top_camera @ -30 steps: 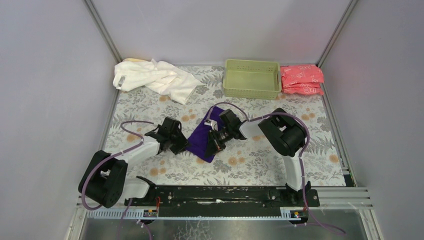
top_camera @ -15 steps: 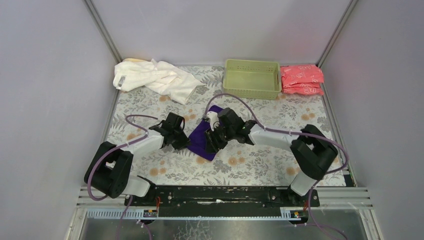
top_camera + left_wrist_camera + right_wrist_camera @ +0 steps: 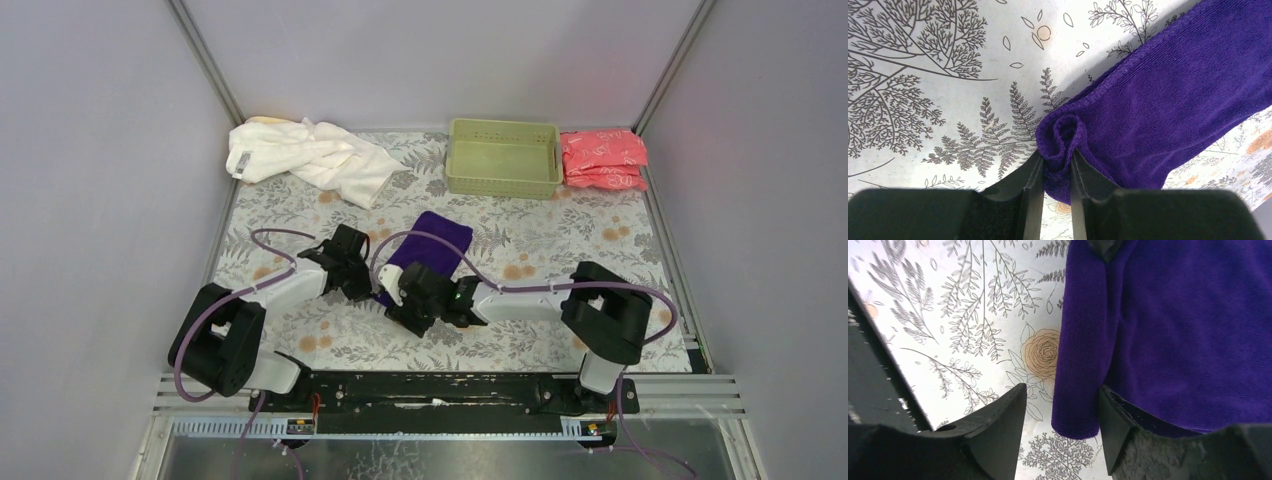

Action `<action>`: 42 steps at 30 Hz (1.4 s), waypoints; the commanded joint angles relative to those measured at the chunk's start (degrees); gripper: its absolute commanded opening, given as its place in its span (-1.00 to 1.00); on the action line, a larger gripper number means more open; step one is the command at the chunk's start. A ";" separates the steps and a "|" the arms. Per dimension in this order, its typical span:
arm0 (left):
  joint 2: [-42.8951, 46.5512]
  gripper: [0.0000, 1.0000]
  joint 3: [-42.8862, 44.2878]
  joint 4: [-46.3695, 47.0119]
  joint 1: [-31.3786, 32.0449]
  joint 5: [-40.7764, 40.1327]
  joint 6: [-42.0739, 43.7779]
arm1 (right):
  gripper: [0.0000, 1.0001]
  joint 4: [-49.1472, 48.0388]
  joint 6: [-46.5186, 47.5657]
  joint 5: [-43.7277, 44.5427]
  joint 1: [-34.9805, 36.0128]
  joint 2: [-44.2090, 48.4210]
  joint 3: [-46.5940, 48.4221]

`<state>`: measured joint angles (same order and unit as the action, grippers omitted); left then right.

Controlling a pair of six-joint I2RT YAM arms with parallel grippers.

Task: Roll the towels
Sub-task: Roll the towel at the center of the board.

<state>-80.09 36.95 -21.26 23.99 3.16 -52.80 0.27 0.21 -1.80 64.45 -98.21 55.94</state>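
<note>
Top external view: your right gripper point(image 3: 1060, 390) is now at the purple towel's point(image 3: 440, 238) near end, jaws newly apart; left gripper point(image 3: 1055, 161) has just clamped on its rolled corner.

We saw light green plastic basket point(image 3: 503, 158) at far edge of floral table cover point(image 3: 560, 240), right of centre, upright, open top. We noted pink-red wrapped packets point(image 3: 604, 159) stacked just right of basket, far right corner.

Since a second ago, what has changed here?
The right pincer released the purple towel, whose far end now lies flat, and drew back to its near edge, open. The left pincer closed on its near corner. The white towel, basket and packets stayed put.
</note>
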 commanded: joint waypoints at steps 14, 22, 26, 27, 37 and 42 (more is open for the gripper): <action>4.84 -0.13 -0.17 -4.05 -0.07 -2.92 -0.32 | -0.96 -0.18 -1.16 -11.97 -1.60 -4.79 0.90; 15.99 0.29 -3.19 -5.29 -0.11 -2.98 -3.04 | -0.98 -9.17 -14.03 -40.65 -13.88 -7.87 -0.98; 17.45 0.33 -4.67 -3.70 -0.14 -0.31 -3.62 | -0.97 -19.69 -23.82 -49.74 -18.56 -10.66 -4.13; 17.17 0.33 -5.02 -2.81 -0.14 0.43 -3.71 | -0.97 -21.69 -25.85 -51.22 -19.71 -11.62 -4.62; 10.33 0.28 -4.68 3.73 -0.08 1.99 -3.08 | -0.92 -29.95 -37.50 -56.98 -24.15 -18.63 -5.75; 5.67 0.18 -4.83 5.76 -0.03 0.73 -2.59 | -0.85 -26.07 -35.52 -54.67 -24.50 -18.09 -5.14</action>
<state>-71.64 32.21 -19.86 23.99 4.62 -55.68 -28.47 -35.64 -56.58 40.34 -116.57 50.04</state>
